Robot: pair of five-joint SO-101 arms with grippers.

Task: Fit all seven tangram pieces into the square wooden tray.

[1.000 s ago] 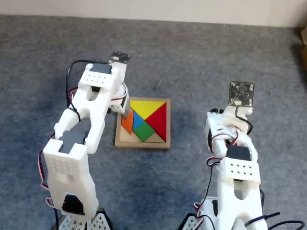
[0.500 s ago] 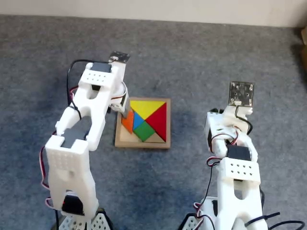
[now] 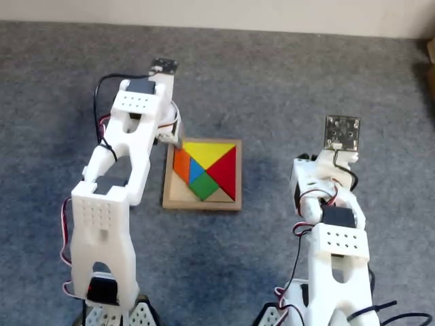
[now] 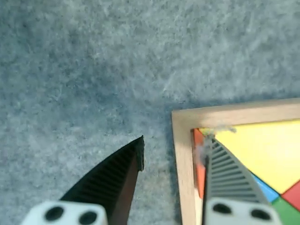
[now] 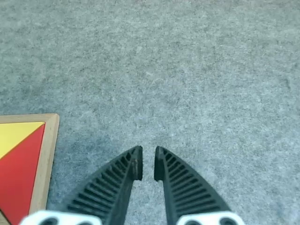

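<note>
— So, how far along is the puzzle?
— Most of it looks to be in. The wooden tray (image 3: 202, 205) sits on the grey surface (image 3: 272, 81) between the two arms. The yellow triangle (image 3: 207, 151) lies along the far side and the red triangle (image 3: 225, 170) on the right. Then come the blue piece (image 3: 197, 171), the green piece (image 3: 204, 187) and the orange piece (image 3: 180, 165) at the left edge.
— And the pale patches along the near side?
— I can't tell whether they're plain wood pieces or bare tray floor.
— What's the left arm doing?
— The left arm's fingers (image 4: 227, 173) are apart, straddling the tray's far left corner. One tip is down on the orange piece just inside the rim, the other outside over the surface. They're clamped on nothing. I'd say it's seating that piece against the edge.
— The other arm?
— The right arm's fingers (image 5: 117, 183) are nearly together, holding nothing, over the surface off to the tray's right.
— Next, then?
— Probably a gentle nudge until the orange piece lies flush, then a straight lift so the tip doesn't drag it out.
</note>
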